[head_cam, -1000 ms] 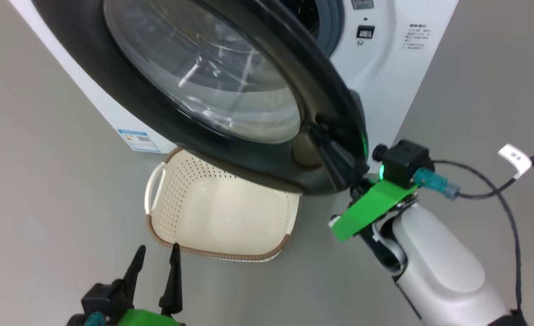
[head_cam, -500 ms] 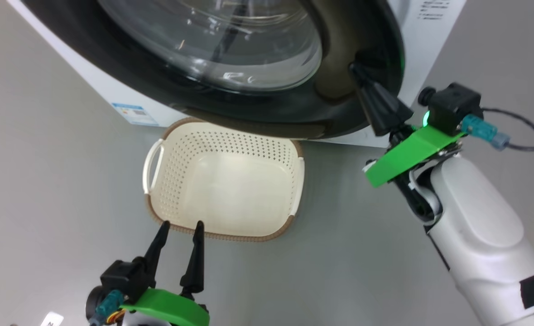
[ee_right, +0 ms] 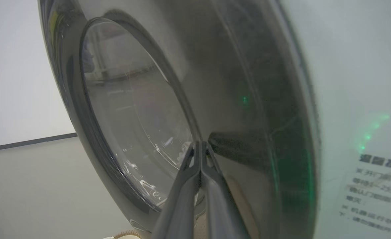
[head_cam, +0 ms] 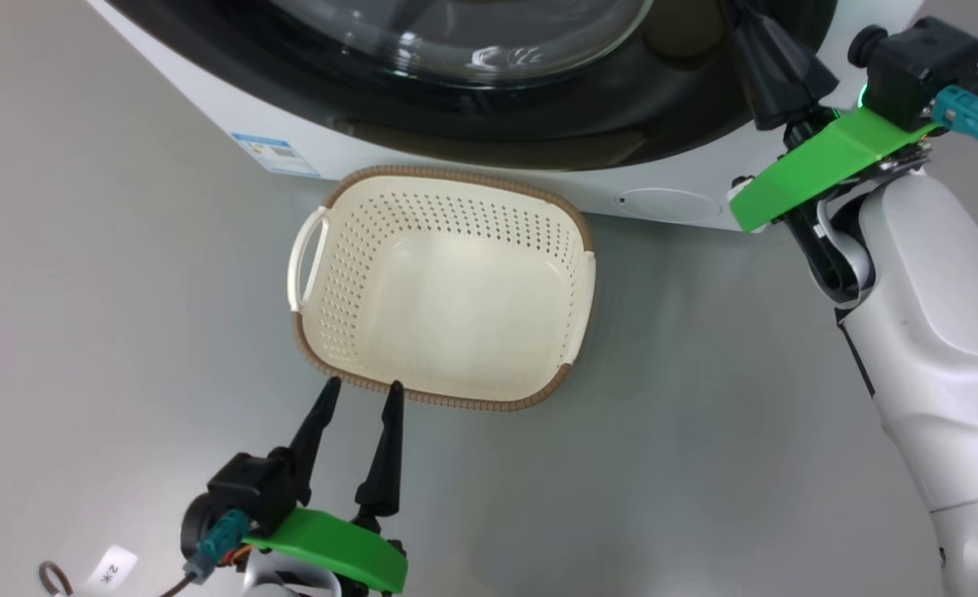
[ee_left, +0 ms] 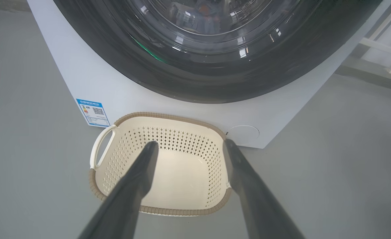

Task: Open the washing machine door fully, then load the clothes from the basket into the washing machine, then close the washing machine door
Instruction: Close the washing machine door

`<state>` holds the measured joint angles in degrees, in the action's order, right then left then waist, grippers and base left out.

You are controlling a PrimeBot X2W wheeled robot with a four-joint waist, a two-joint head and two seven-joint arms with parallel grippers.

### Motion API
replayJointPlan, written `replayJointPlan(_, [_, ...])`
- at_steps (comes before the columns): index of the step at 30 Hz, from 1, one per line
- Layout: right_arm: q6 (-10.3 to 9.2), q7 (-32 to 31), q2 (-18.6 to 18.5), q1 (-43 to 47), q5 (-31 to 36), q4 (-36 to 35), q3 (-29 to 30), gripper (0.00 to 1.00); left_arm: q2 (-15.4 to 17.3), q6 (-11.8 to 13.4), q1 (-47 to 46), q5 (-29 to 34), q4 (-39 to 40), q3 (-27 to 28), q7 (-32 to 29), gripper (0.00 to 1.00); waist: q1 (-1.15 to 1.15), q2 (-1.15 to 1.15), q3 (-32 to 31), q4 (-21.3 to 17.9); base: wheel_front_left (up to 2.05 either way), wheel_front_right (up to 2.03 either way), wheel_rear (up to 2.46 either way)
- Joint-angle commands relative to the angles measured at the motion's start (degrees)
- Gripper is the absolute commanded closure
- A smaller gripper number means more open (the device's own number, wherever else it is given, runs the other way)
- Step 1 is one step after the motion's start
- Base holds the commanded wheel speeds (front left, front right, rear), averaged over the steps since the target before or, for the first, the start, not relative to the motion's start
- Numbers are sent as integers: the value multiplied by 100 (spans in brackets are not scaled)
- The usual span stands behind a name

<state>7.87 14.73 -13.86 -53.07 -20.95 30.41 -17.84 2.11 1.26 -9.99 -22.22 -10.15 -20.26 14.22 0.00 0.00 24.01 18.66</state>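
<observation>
Push the nearly closed washing machine door (head_cam: 538, 124) squarely on its black ring with the right hand (ee_right: 200, 146) (fingers shut, holding nothing) until flush. The left hand (head_cam: 364, 385) hangs wide open beside the empty basket (head_cam: 447, 176).

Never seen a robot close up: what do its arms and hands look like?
The left gripper and right gripper each have two long black tapering fingers on a green bracket, with a black camera block and teal cable plug. The forearm is glossy white.
</observation>
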Motion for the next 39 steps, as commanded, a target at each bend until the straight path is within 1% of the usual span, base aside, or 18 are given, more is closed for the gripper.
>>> replayJointPlan(1, [-38, 27, 27, -149, 46, -79, 75, 100, 76, 30, -94, -44, 151, 145, 78, 0, 0, 0, 44, 38, 0, 0, 0])
replayJointPlan(8, [-38, 27, 65, -166, 277, -12, 321, 100, 76, 85, -94, -112, 92, 72, 78, 0, 0, 0, -64, -7, 0, 0, 0])
replayJointPlan(16, [-38, 27, 273, 509, 283, -343, 179, 100, 76, 53, 5, -77, -99, 316, 78, 0, 0, 0, -440, -309, 0, 0, 0])
replayJointPlan(17, [-38, 27, 292, 625, 282, -416, 186, 84, 76, 48, 20, -60, -108, 374, 78, 0, 0, 0, -507, -351, 0, 0, 0])
replayJointPlan(18, [-38, 27, 311, 748, 286, -493, 181, 76, 76, 35, 48, -56, -138, 428, 78, 0, 0, 0, -579, -398, 0, 0, 0])
replayJointPlan(19, [-38, 27, 318, 875, 316, -574, 165, 60, 76, 16, 75, -67, -161, 486, 78, 0, 0, 0, -652, -446, 0, 0, 0])
replayJointPlan(20, [-38, 27, 336, 1010, 334, -657, 174, 51, 76, -18, 105, -85, -185, 539, 78, 0, 0, 0, -731, -496, 0, 0, 0])
replayJointPlan(21, [-38, 27, 358, 1153, 336, -736, 183, 16, 76, -37, 133, -87, -214, 589, 78, 0, 0, 0, -815, -544, 0, 0, 0])
replayJointPlan(22, [-38, 27, 363, 1303, 340, -813, 180, 0, 76, -58, 159, -86, -242, 630, 78, 0, 0, 0, -903, -587, 0, 0, 0])
replayJointPlan(27, [-38, 27, 291, 2019, 506, -1256, 319, 0, 76, -113, 265, -49, -328, 739, 78, 0, 0, 0, -1302, -764, 0, 0, 0])
replayJointPlan(32, [-38, 27, 304, 2843, 692, -1814, 646, 0, 76, -104, 422, -29, -368, 835, 78, 0, 0, 0, -1668, -968, 0, 0, 0])
replayJointPlan(36, [-38, 27, 381, 3522, 840, -2203, 914, 0, 76, -108, 591, 7, -390, 945, 78, 0, 0, 0, -1927, -1147, 0, 0, 0])
replayJointPlan(39, [-38, 27, 518, 4032, 805, -2429, 1144, 0, 76, -91, 718, 19, -386, 1034, 78, 0, 0, 0, -2089, -1270, 0, 0, 0])
